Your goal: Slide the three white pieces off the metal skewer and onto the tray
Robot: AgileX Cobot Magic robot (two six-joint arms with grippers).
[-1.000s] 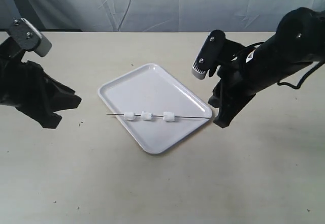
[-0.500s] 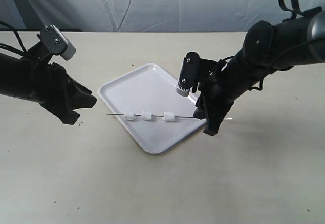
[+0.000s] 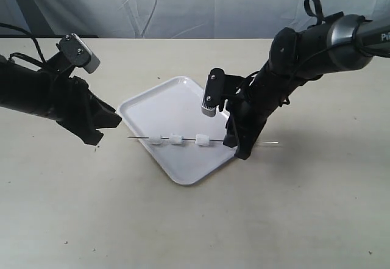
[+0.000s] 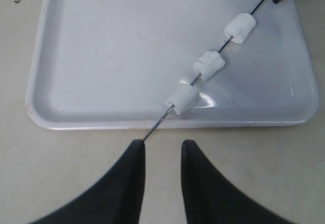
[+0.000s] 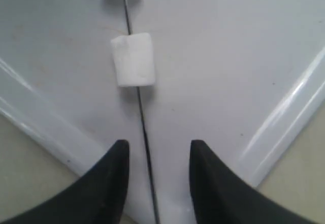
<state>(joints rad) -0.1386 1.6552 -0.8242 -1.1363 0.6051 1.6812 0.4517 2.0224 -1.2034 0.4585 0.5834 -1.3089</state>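
Observation:
The thin metal skewer [image 3: 183, 139] lies across the white tray [image 3: 173, 101] with three white pieces [image 3: 176, 139] threaded on it in a row. My left gripper [image 3: 109, 121] is open just off the skewer's left tip; in the left wrist view the tip of the skewer [image 4: 162, 117] ends at one of the fingers [image 4: 134, 155] of that gripper [image 4: 162, 150]. My right gripper [image 3: 234, 142] is open and straddles the skewer [image 5: 144, 137] near the tray's right corner, a short way from the nearest white piece [image 5: 133, 59]. Neither gripper holds anything.
The tray sits diagonally on a beige table [image 3: 195, 220]. The skewer's right end [image 3: 274, 143] sticks out over the table past the tray rim. A grey cloth backdrop [image 3: 183, 7] hangs behind.
Both arms have closed in on the skewer: the left gripper moved right toward the left tip, the right gripper moved left over the tray corner. Skewer and pieces have not moved.

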